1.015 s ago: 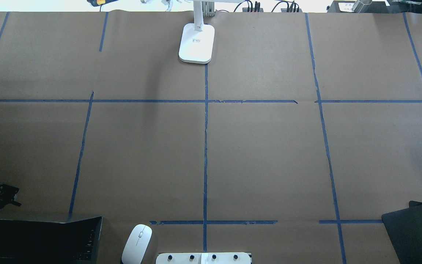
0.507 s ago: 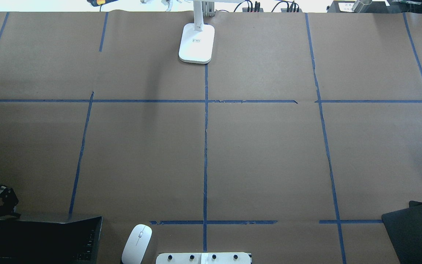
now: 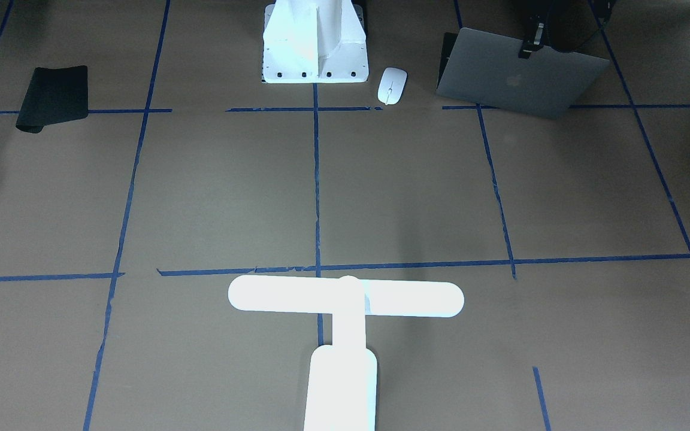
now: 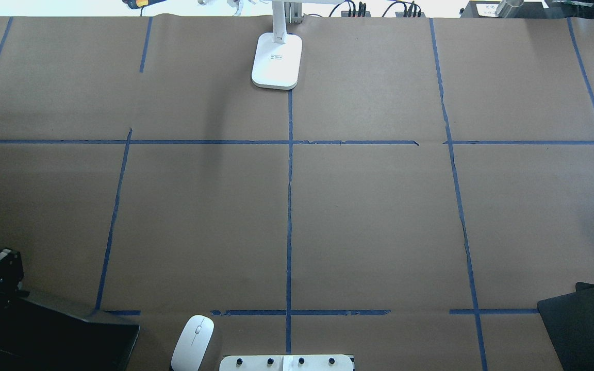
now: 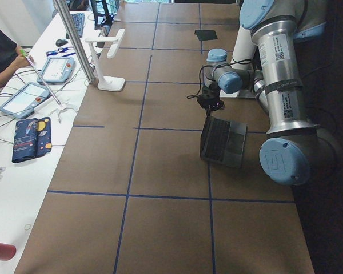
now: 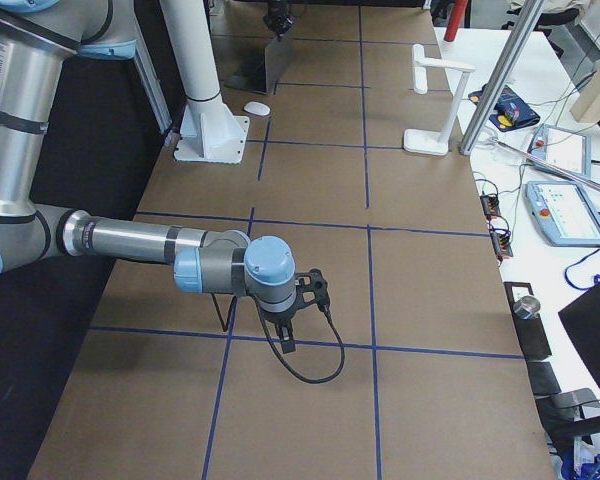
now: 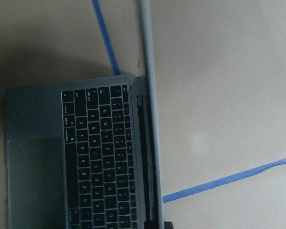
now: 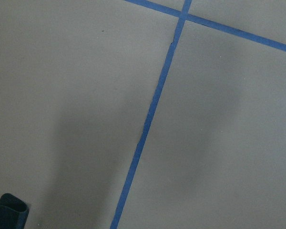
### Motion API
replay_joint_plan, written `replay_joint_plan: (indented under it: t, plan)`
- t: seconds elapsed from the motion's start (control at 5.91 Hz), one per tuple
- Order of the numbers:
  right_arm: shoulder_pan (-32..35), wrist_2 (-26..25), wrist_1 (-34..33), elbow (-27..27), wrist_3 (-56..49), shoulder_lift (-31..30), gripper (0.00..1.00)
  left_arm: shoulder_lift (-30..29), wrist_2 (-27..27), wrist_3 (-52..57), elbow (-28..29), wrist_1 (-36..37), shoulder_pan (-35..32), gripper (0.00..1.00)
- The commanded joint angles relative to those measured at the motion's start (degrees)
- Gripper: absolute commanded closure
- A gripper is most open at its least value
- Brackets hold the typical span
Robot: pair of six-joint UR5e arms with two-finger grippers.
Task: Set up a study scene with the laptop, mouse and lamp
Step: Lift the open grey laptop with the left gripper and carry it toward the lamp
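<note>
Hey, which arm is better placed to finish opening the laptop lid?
Left. The left end effector grips the laptop by its lid edge; the right end effector hangs far off on the other side.

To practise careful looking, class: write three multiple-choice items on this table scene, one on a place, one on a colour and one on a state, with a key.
1. The mouse lies: A. between the pedestal and the laptop; B. on the laptop; C. on the pedestal.
2. The tape lines are: A. red; B. blue; C. yellow.
3. The laptop is: A. shut flat; B. upside down; C. open, lid raised.
Key: 1 A, the front-facing view shows it between the two. 2 B, every view shows blue lines. 3 C, the left wrist view shows the keys beside the raised lid.
</note>
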Motion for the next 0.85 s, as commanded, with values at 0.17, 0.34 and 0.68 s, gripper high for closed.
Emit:
replay_joint_plan:
  t: [0.17,0.34,0.68]
  plan:
    - [-0.02,0.06,-0.09,-0.01,0.26,0.15,0.0,-7.5,1.32,3.01,-0.09,2.8,-8.58,1.0]
    - [0.07,0.06,-0.09,-0.01,0.26,0.15,0.0,-14.77,1.32,4.08,1.57,7.08,-10.78,1.0]
    - [-0.02,0.06,-0.18,-0.18,0.26,0.24,0.0,-33.64,1.32,4.1,9.89,17.01,-12.02,1.0]
